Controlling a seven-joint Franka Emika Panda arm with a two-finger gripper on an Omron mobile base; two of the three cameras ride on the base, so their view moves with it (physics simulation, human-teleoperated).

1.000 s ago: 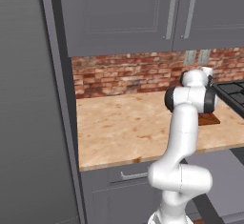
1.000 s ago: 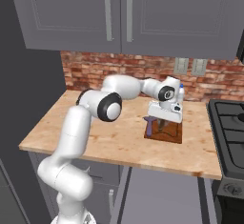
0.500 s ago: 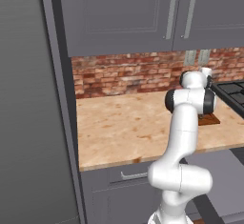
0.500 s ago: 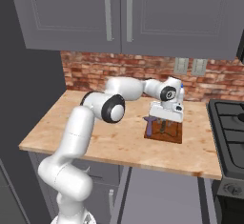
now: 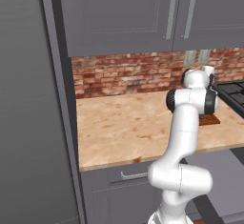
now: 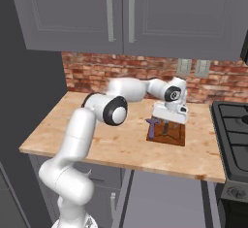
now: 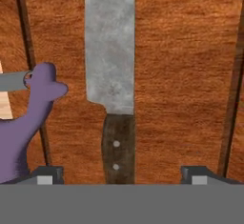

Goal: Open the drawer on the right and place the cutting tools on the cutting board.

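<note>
On the pale wooden countertop (image 6: pixel 97 139), toward its right end near the stove (image 6: pixel 236 135), lies the cutting board (image 6: pixel 175 138), a dark reddish-brown slab with a groove near its edge. The arm reaches across from the left, and the gripper (image 6: pixel 168 121) hangs just above the board with its jaws spread wide, holding nothing. In the hand view the two fingertips (image 7: pixel 45 175) stand far apart at either side of a knife (image 7: pixel 112 75), which lies flat on the board between them; its grey blade points away from the hand and its dark brown riveted handle is nearest the fingers, touching neither. Beside the knife, at the left of that view, rests a tool with a curved lilac-purple handle (image 7: pixel 28 118) and a grey metal piece at its end; part of it reaches over the board's edge onto the pale countertop. In the right base view the purple tool (image 6: pixel 152 127) shows at the board's left edge. Below the countertop the grey drawer (image 6: pixel 169 198) stands pulled out. A brick wall (image 6: pixel 97 74) runs behind the countertop, with grey cabinets (image 6: pixel 121 13) above.
</note>
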